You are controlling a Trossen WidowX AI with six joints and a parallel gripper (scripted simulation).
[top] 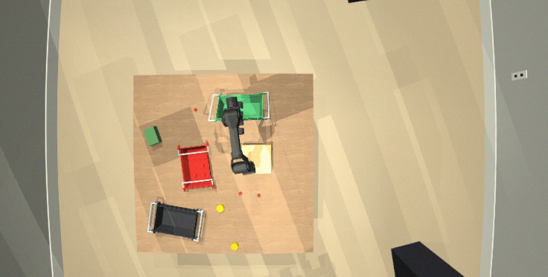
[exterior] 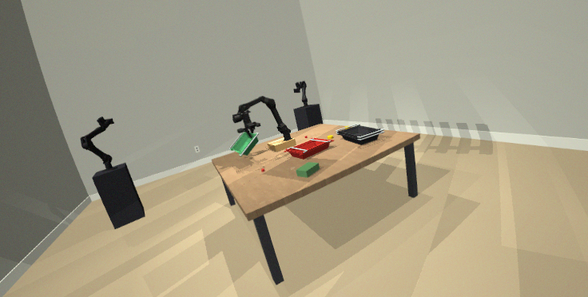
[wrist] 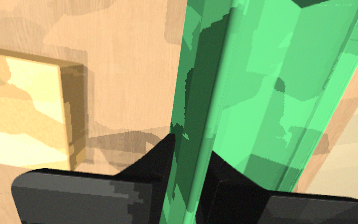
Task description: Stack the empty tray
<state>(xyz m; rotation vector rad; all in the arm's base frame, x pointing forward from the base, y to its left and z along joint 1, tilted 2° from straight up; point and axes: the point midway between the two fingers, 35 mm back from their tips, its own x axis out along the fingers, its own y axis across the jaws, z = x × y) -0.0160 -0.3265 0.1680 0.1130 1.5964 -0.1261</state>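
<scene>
Your arm (top: 235,141) (exterior: 263,100) is matte black to charcoal, built of slim links with chunkier, rounded joint housings. Your gripper (exterior: 248,132) (wrist: 181,140) is dark too; up close, towards four and eight o'clock, its broad, round-cornered plates show grey faces, running into black, wedge-shaped fingers towards six o'clock.

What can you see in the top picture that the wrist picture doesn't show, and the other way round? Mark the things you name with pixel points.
Only the top view: a red tray (top: 196,166), a black tray (top: 176,220) and two yellow discs (top: 220,208) (top: 234,246).
Only the wrist view: the gripper's two fingertips pinching the tray's wall.
Both: the green tray (top: 252,106) (wrist: 275,100) and a pale yellow block (top: 263,158) (wrist: 25,105).
</scene>
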